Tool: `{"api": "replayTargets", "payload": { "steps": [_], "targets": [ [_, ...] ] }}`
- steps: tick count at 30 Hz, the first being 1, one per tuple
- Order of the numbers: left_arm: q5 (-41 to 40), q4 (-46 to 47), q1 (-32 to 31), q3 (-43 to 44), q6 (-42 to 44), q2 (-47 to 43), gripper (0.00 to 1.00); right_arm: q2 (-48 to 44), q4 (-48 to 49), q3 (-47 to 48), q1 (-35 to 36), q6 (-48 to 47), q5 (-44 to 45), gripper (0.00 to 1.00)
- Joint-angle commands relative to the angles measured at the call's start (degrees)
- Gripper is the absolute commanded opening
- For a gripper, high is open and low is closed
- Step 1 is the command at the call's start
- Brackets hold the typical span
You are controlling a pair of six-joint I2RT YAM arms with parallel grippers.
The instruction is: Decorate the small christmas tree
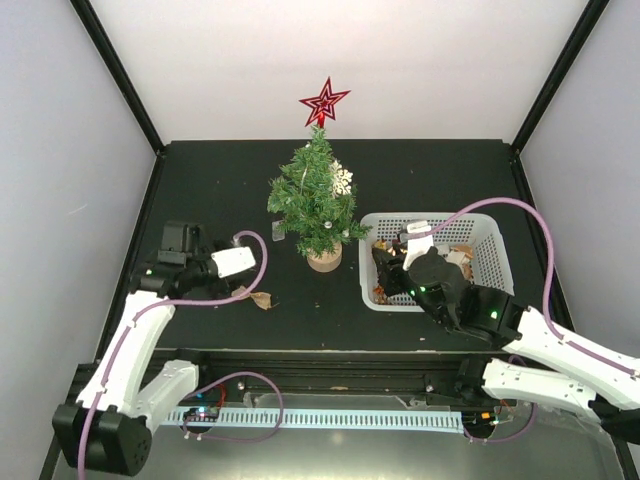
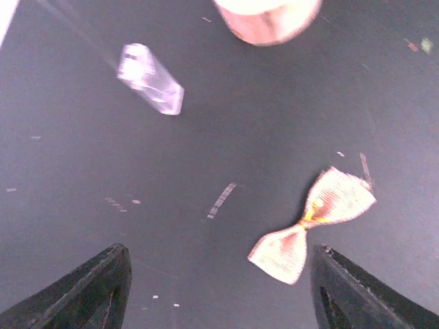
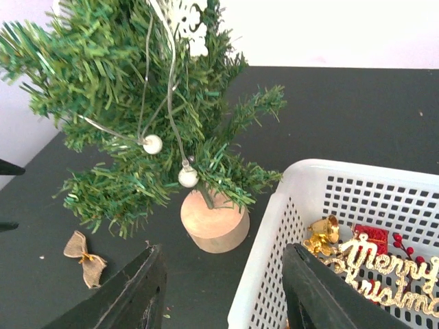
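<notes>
Tree (image 1: 318,200) upright mid table (image 1: 215,175), star (image 1: 324,102) on top, white basket (image 1: 487,250) just to its right. I see L gripper (image 2: 218,264) wide open over a bow (image 2: 312,226). R gripper (image 3: 221,274) is open too, over basket's left wall.

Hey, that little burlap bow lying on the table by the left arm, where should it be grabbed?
Pinch the bow at its narrow knotted middle, coming straight down from above with the left gripper. It lies flat on the table, so its flared loops offer no edge, while the waist fits between open fingers.
</notes>
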Motion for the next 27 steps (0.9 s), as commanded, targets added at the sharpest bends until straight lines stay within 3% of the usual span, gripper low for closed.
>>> {"api": "replayTargets", "payload": {
  "steps": [1, 6, 13, 18, 27],
  "targets": [
    [5.64, -8.25, 1.6, 0.53, 16.44, 6.81, 0.72, 1.73, 0.93, -0.75, -0.4, 1.7, -0.2, 0.48],
    [4.87, -11.24, 1.72, 3.71, 20.45, 17.81, 0.73, 1.27, 0.61, -0.7, -0.43, 2.55, -0.85, 0.51],
    [-1.15, -1.51, 3.0, 1.32, 23.02, 25.85, 0.69, 0.46, 0.06, -1.59, -0.38, 2.7, -0.89, 0.53],
    [-0.44, -1.77, 5.95, 4.64, 24.05, 30.97, 0.55, 1.55, 0.32, -1.62, -0.59, 2.17, -0.81, 0.53],
    [0.68, -6.68, 8.68, 7.14, 27.29, 37.27, 0.51, 2.7, 0.9, -1.64, -1.83, 1.12, -1.55, 0.54]
  ]
}}
